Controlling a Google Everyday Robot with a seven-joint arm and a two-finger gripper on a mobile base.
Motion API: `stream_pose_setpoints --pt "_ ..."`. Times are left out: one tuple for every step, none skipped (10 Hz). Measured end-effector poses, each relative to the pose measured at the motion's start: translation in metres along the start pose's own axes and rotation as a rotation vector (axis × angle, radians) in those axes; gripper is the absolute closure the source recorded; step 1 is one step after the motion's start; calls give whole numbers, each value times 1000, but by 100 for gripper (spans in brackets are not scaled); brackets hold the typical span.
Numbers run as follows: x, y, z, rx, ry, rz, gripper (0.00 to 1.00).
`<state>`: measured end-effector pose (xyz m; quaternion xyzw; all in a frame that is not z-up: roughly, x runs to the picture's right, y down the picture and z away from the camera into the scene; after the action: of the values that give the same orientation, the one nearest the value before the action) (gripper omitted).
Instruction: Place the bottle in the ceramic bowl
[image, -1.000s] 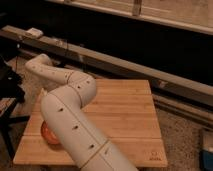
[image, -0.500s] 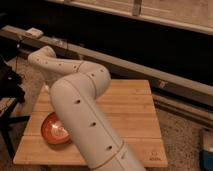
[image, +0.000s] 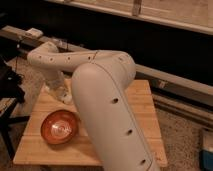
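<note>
The gripper (image: 59, 93) is hanging low over the far-left part of the desk (image: 146, 102), its fingers pressing together; whether they are pinching the bottle I cannot tell. The ceramic bowl (image: 60, 128) is sitting just nearer, at the desk's left.

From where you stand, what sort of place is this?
Likely a robotics lab or workshop: a light wooden table on speckled floor, and a white robot arm whose gripper hangs over the table's back-left part, beyond the glossy orange-red bowl.

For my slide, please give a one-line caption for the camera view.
Shut gripper hangs over the table, behind the orange bowl.
</note>
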<state>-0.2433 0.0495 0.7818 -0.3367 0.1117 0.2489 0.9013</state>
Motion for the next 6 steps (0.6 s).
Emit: stream_pose_setpoints --pt "6 18 2 -10 8 -6 94" --pt "10 36 7 -23 16 -15 94" --pt "15 55 14 -35 35 -31 94" --pt "19 75 29 -52 66 -54 94" --pt "21 84 39 -63 90 -65 93" --pt "24 92 51 -86 130 -79 86"
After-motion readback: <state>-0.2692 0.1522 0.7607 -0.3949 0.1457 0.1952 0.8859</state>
